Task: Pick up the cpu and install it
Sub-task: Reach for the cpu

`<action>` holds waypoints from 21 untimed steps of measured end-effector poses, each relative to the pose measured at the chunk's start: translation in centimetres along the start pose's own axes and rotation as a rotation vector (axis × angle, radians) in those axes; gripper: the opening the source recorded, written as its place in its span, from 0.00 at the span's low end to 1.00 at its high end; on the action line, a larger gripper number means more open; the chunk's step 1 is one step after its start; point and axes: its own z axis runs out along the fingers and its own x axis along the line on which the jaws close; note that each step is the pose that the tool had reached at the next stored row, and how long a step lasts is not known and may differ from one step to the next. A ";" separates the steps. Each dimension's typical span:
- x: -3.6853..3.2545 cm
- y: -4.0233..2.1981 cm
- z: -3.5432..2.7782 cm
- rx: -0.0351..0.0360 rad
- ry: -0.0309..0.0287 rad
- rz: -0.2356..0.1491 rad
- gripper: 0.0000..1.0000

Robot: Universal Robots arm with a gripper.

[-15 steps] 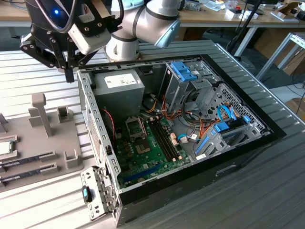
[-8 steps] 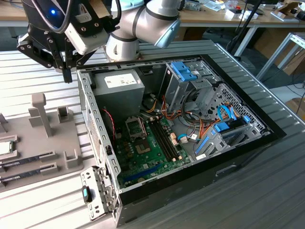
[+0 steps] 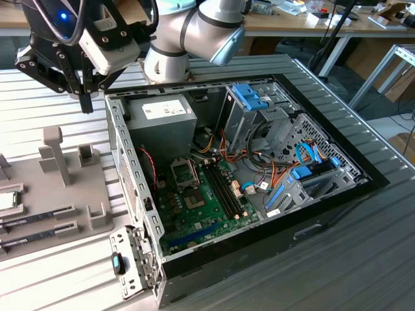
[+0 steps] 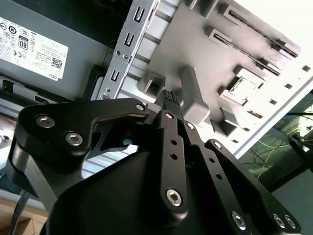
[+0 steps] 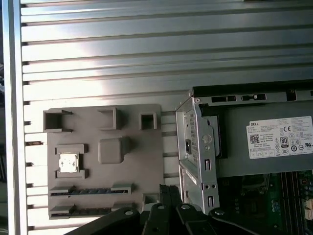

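Exterior view: hand [image 3: 84,102] hangs above the tabletop [image 3: 32,123], just beside the PC case [image 3: 120,149] corner, fingers together, nothing in them. In the first wrist view the cpu [image 5: 68,163] lies flat in its pocket on the grey parts tray [image 5: 137,166], well apart from the hand, w/ two memory sticks [image 5: 90,191] in slots next to it. My read: approach isn't done. I'd want fingers apart, square to the chip's edges, coming straight down. Obstacles: the tray's upright post [image 5: 113,149] btwn hand and cpu, plus the case wall close by.
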 end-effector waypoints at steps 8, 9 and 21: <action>0.34 -0.03 -0.01 0.0000 0.0000 0.000 0.11; 0.39 -0.03 -0.01 0.0000 -0.0001 0.000 0.11; 1.15 -0.09 -0.03 0.0000 0.0000 0.000 0.11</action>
